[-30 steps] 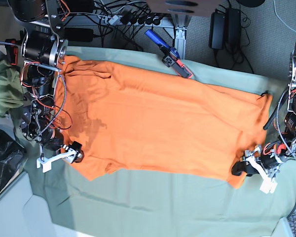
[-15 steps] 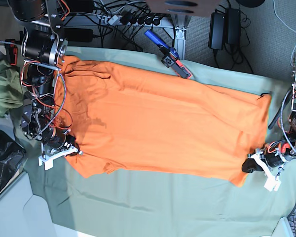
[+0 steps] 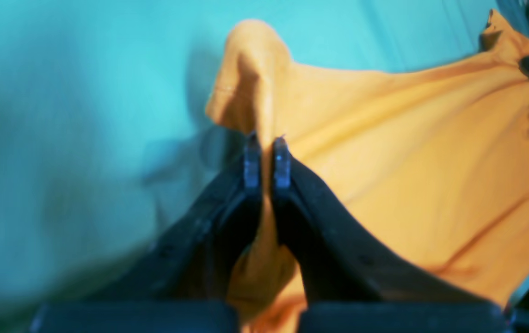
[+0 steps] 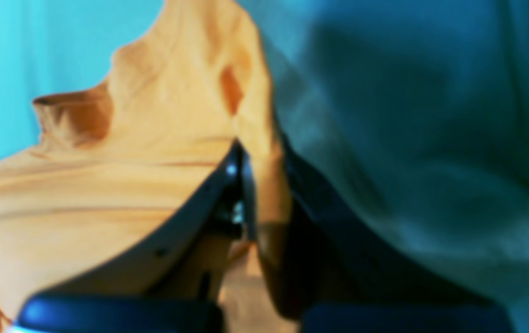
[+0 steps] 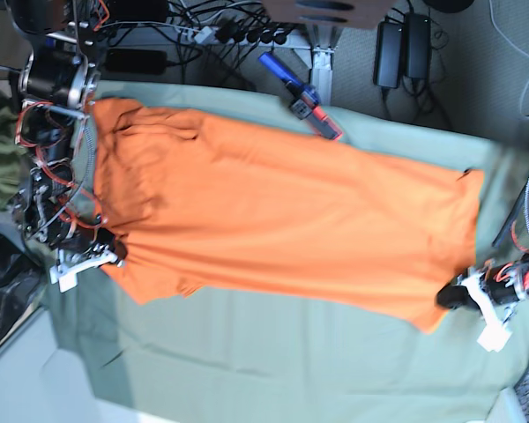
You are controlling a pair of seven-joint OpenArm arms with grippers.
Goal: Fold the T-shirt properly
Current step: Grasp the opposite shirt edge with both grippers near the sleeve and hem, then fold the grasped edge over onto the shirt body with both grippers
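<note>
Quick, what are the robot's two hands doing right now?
Left tool: shut, pinching a corner of the orange T-shirt.
Right tool: shut, pinching another corner of the T-shirt.

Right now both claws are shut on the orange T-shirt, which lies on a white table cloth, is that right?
Not quite. The table cloth is pale green, not white, as the base view shows. The left claw and right claw are indeed shut on the orange T-shirt.
</note>
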